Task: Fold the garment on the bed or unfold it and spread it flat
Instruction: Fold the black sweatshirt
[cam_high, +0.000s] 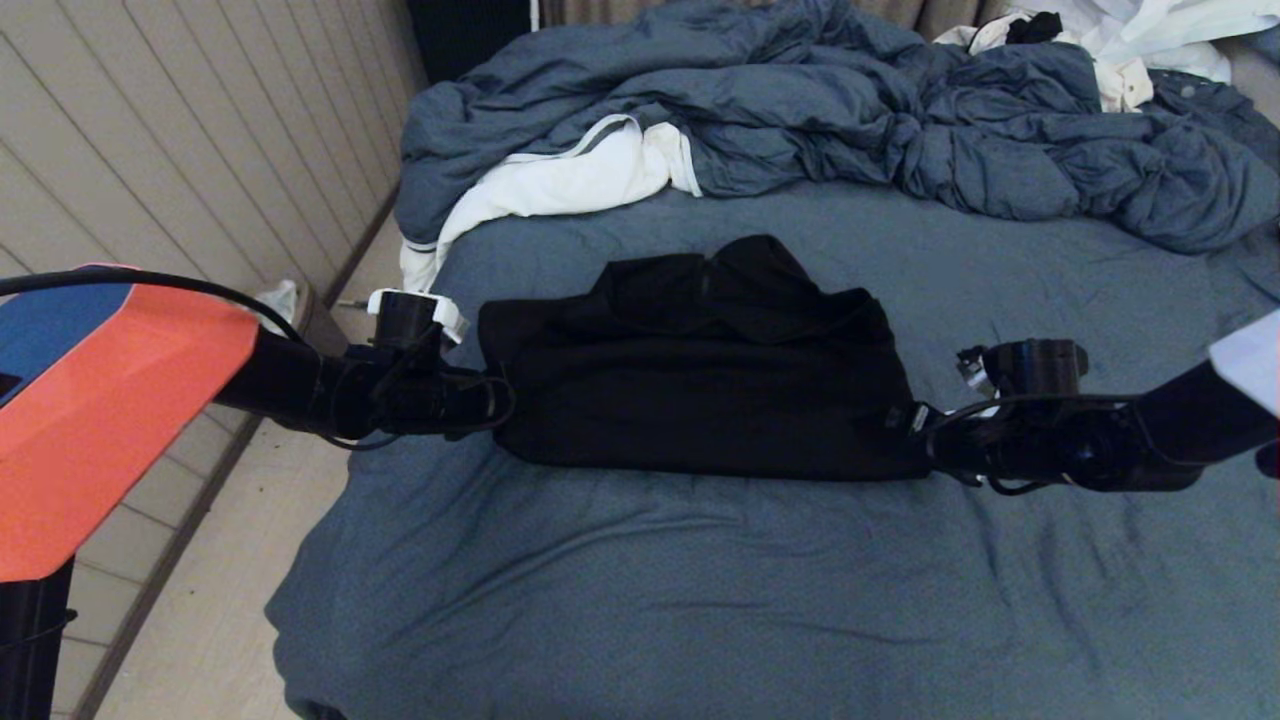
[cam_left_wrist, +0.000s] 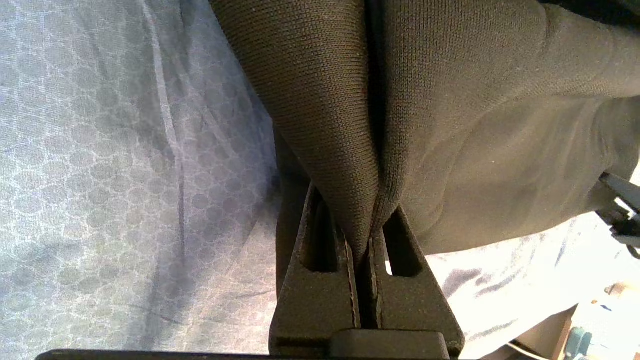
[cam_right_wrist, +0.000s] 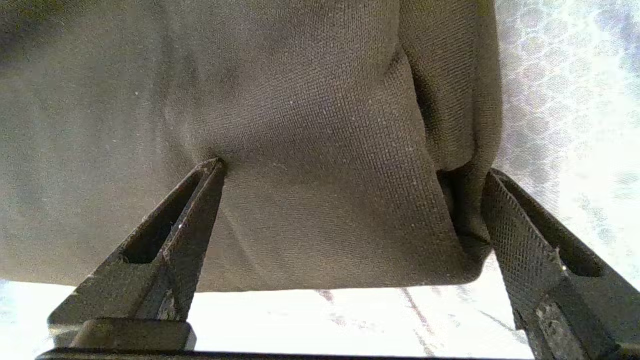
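Note:
The black garment (cam_high: 700, 380) lies folded into a wide rectangle in the middle of the bed (cam_high: 650, 580), hood bunched at its far side. My left gripper (cam_high: 495, 400) is at its left edge, shut on a pinched fold of the garment (cam_left_wrist: 475, 100), as the left wrist view shows at the left gripper (cam_left_wrist: 356, 200). My right gripper (cam_high: 925, 440) is at the near right corner. In the right wrist view the right gripper (cam_right_wrist: 353, 167) stands open, its fingers straddling the garment (cam_right_wrist: 300, 100) corner without clamping it.
A rumpled blue-grey duvet (cam_high: 850, 110) with white lining (cam_high: 570, 185) is heaped across the far side of the bed. White clothing (cam_high: 1150, 40) lies at the far right. The bed's left edge drops to a tiled floor (cam_high: 200, 620) beside a panelled wall (cam_high: 150, 150).

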